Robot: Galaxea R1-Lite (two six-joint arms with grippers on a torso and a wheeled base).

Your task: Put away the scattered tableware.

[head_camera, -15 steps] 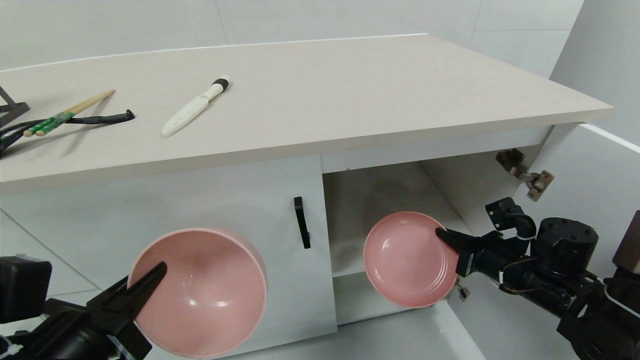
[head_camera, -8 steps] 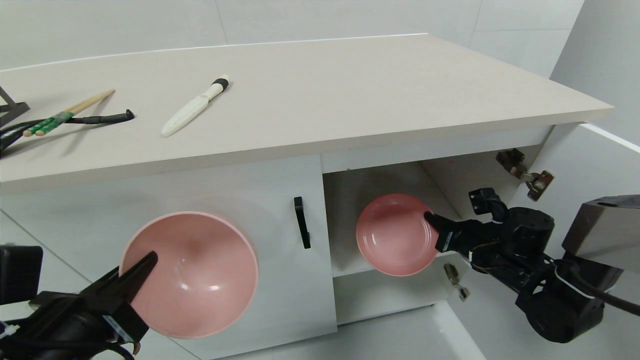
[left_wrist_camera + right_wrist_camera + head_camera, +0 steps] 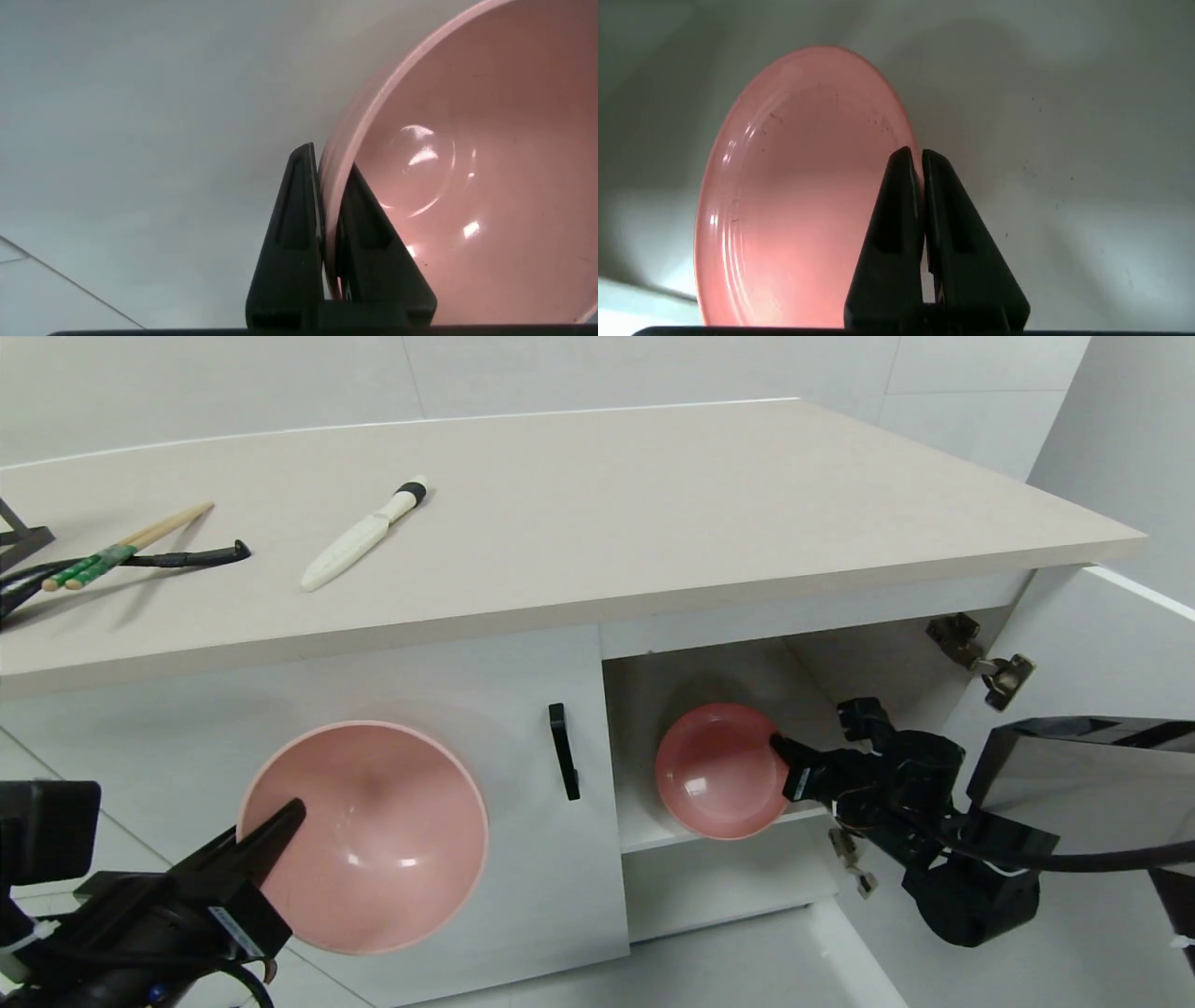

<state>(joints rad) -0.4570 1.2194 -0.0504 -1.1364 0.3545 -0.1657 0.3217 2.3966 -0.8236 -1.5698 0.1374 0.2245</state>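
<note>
My left gripper is shut on the rim of a large pink bowl, held tilted in front of the closed left cabinet door. In the left wrist view the bowl has its rim clamped by the left gripper. My right gripper is shut on the edge of a pink plate, held on edge inside the open cabinet compartment above its shelf. The plate stands pinched in the right gripper before the cabinet's back wall.
On the counter lie a cream knife with a black band, wooden chopsticks with green ends and black tongs. A black handle sits on the closed door. The right door stands open on its hinge.
The right arm has carried the plate down and deeper into the open compartment. The left arm and bowl shifted only slightly.
</note>
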